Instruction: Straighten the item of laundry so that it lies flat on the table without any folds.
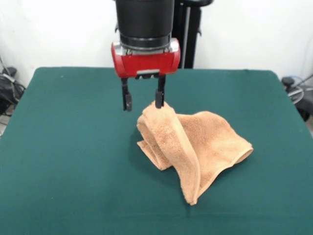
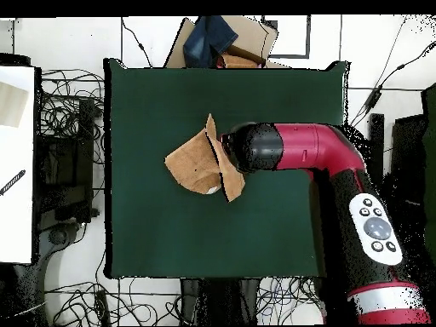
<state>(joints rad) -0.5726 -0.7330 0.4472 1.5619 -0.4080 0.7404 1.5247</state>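
The tan towel (image 1: pixel 195 147) lies crumpled near the middle of the green table (image 1: pixel 58 147), bunched into a raised hump with one folded flap hanging toward the near edge. My gripper (image 1: pixel 143 100) hovers well above the table, by the hump's far left end and is open, with nothing between the fingers. Its right fingertip (image 1: pixel 160 100) only overlaps the top of the hump in the front view, without touching it. From overhead the towel (image 2: pixel 200 163) shows as a folded, angular shape on the table (image 2: pixel 170 238), and the arm's black wrist (image 2: pixel 255 149) covers the gripper beside the towel's right side.
A cardboard box with blue cloth (image 2: pixel 223 38) sits past the table's top edge in the overhead view. Cables (image 2: pixel 64 111) trail on the floor around the table. A black stand (image 1: pixel 190 34) rises behind the arm.
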